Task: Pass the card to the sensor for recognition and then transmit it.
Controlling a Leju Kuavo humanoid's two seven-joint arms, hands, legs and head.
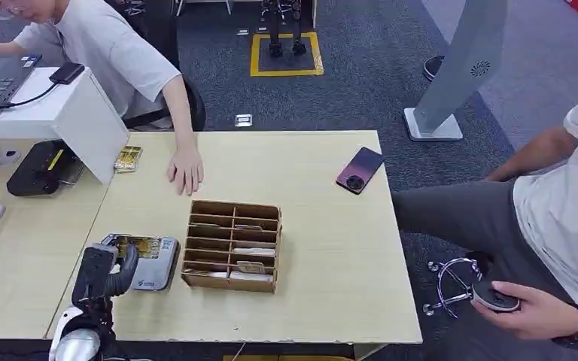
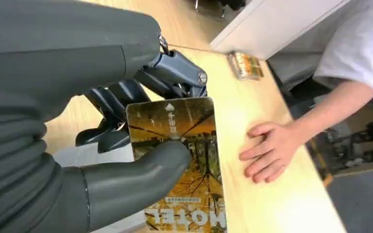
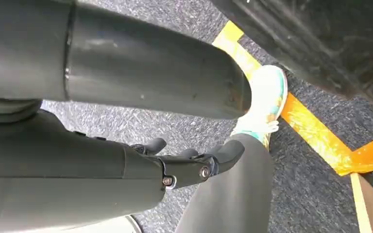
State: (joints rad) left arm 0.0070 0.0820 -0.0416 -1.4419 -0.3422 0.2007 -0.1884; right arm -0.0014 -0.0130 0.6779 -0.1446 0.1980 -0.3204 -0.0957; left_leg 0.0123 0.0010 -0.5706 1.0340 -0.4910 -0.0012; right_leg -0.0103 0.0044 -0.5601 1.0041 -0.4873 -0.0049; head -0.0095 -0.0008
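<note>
A phone (image 1: 360,170) lies beyond the wooden organizer (image 1: 232,245), apparently face-down.

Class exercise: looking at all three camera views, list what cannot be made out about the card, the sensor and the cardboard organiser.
- Card: lower edge cut off in the left wrist view; the left hand covers part of its face.
- Sensor: in the head view the left hand hides its left side, so contact with the card is unclear.
- Cardboard organiser: slot contents too small to identify.

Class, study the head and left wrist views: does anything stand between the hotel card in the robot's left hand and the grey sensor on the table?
Nothing visible does. The left hand holds the card directly over the sensor.
</note>
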